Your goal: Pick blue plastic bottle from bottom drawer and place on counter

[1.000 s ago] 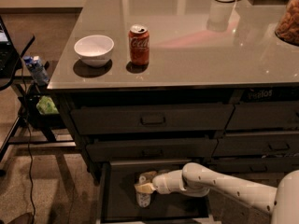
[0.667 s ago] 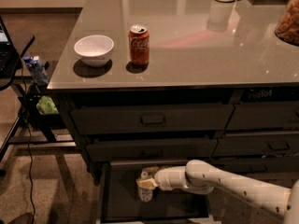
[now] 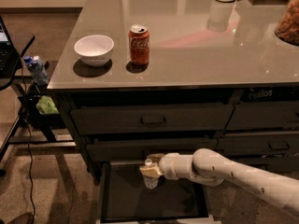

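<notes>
Camera view: claw (image 3: 150,171) around half-hidden blue plastic bottle (image 3: 150,183)

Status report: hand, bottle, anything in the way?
Hand at the blue plastic bottle, inside the open bottom drawer. Bottle upright, below the counter. Coke can and bowl near its front edge.

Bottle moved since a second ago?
Yes. The bottle, held in the claw, has risen slightly toward the middle drawer above it.
</notes>
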You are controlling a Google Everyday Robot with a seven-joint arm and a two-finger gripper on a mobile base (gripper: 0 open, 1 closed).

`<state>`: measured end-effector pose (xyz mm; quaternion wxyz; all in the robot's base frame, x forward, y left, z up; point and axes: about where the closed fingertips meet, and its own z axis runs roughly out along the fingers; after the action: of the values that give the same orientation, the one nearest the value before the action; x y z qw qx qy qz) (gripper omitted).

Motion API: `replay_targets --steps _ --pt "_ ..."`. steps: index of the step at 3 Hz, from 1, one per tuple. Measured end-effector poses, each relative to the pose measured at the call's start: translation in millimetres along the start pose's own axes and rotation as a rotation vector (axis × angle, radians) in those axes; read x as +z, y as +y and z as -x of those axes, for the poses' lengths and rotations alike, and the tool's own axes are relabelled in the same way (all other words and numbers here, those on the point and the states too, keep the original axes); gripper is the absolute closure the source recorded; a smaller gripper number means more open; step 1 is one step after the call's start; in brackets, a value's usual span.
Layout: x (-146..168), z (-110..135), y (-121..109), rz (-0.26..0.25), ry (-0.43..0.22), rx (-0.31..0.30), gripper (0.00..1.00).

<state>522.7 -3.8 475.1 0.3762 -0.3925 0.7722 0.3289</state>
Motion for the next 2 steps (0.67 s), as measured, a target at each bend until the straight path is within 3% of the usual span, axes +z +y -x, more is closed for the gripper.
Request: replay_targets --steps 1,2 --pt "0 0 0 0.000 0.001 0.000 1.00" --pt "-14 16 1 -0.010 -0.007 -0.010 1.00"
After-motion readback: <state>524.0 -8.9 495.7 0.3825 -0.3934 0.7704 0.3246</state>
